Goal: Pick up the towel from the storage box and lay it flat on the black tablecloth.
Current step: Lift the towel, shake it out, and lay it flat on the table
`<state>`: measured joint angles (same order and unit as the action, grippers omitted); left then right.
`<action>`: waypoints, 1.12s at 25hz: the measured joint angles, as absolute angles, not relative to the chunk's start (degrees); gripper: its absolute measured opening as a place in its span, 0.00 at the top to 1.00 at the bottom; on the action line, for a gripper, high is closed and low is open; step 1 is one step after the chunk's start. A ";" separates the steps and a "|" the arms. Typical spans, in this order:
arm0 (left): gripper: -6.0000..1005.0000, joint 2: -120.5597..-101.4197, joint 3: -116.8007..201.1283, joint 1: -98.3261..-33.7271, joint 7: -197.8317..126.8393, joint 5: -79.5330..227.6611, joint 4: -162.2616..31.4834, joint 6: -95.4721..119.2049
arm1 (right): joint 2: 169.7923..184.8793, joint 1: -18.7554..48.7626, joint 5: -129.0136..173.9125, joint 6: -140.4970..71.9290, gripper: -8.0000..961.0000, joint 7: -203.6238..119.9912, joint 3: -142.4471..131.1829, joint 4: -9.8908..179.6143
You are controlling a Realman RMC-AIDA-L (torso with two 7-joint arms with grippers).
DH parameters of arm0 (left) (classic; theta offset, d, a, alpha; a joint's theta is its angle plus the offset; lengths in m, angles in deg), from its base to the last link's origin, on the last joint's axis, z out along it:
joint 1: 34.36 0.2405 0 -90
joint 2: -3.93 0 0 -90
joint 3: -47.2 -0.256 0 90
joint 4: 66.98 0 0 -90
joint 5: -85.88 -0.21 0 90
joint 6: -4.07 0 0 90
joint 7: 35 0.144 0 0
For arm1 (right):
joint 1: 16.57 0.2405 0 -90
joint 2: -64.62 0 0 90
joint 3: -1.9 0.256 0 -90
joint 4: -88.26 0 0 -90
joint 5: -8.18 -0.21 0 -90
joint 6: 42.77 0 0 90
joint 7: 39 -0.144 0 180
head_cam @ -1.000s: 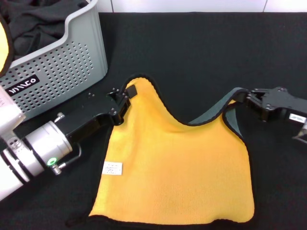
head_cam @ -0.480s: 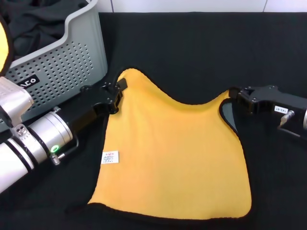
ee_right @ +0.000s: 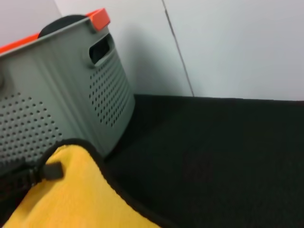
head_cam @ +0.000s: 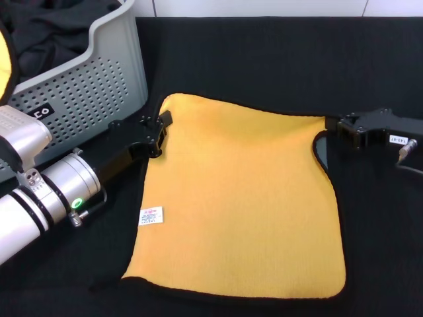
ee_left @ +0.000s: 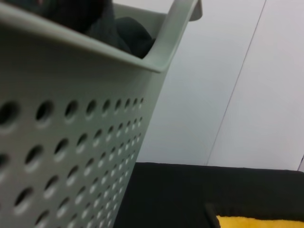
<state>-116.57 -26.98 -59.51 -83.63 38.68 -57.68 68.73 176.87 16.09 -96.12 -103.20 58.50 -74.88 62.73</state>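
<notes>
The towel lies yellow face up, spread nearly flat on the black tablecloth, its black trim showing along the edges. My left gripper is shut on its far left corner, low beside the storage box. At the far right corner, my right gripper pinches the towel, where a thin strip of grey underside curls. The right wrist view shows the towel, the left gripper's fingertip on its corner and the storage box behind. A sliver of towel shows in the left wrist view.
A dark charcoal cloth fills the storage box, also seen over the rim. Something yellow pokes in at the far left edge. A white label sits on the towel's left side. An orange piece tops the box's far side.
Both grippers drew apart and lowered. The towel's sagging far edge pulled straight, the grey fold at the right flattened, and the towel settled on the tablecloth.
</notes>
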 joint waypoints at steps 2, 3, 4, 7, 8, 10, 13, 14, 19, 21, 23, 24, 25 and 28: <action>0.97 -116.57 -26.98 -59.56 -83.09 38.68 -57.68 68.62 | 176.52 17.00 -93.97 -103.26 0.93 57.88 -74.92 62.38; 0.97 -116.57 -26.99 -59.57 -82.91 38.69 -57.68 68.60 | 176.40 17.72 -92.58 -103.23 0.93 57.56 -74.91 62.25; 0.97 -116.58 -26.98 -59.59 -82.80 38.69 -57.68 68.60 | 176.29 18.27 -91.50 -103.18 0.93 57.29 -74.88 62.18; 0.97 -116.64 -27.24 -59.72 -82.64 38.68 -57.68 68.58 | 175.88 20.18 -88.60 -102.92 0.93 56.65 -74.86 62.17; 0.97 -116.65 -27.30 -59.74 -82.64 38.68 -57.68 68.58 | 175.73 20.94 -87.41 -102.90 0.93 56.41 -74.85 62.17; 0.97 -116.65 -27.35 -59.76 -82.63 38.68 -57.67 68.58 | 175.45 22.10 -85.31 -102.87 0.93 55.73 -74.84 62.13; 0.97 -116.66 -27.35 -59.76 -82.63 38.68 -57.67 68.58 | 174.98 23.47 -82.39 -102.82 0.93 54.55 -74.83 61.80; 0.97 -116.66 -27.35 -59.76 -82.62 38.68 -57.66 68.58 | 174.86 23.76 -81.46 -102.81 0.93 54.33 -74.83 61.51; 0.97 -116.66 -27.32 -59.70 -82.54 38.68 -57.66 68.58 | 174.29 24.22 -77.35 -102.79 0.93 53.00 -74.73 58.75; 0.97 -116.66 -27.31 -59.70 -82.54 38.68 -57.66 68.58 | 173.98 24.23 -76.57 -102.74 0.93 52.75 -74.66 58.18; 0.97 -116.66 -27.32 -59.75 -82.54 38.68 -57.66 68.58 | 173.67 24.47 -75.69 -102.71 0.93 52.30 -74.64 58.05; 0.97 -116.66 -27.32 -59.77 -82.54 38.68 -57.66 68.58 | 173.58 24.67 -74.97 -102.62 0.93 51.95 -74.64 58.00; 0.97 -116.66 -27.32 -59.77 -82.54 38.67 -57.66 68.58 | 173.52 24.85 -74.14 -102.48 0.93 51.69 -74.63 57.97; 0.97 -116.66 -27.35 -59.77 -82.54 38.67 -57.66 68.58 | 173.73 25.10 -72.59 -101.86 0.93 51.48 -74.64 57.96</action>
<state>-116.66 -27.35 -59.77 -82.54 38.67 -57.66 68.58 173.73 25.10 -72.59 -101.86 51.48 -74.64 57.96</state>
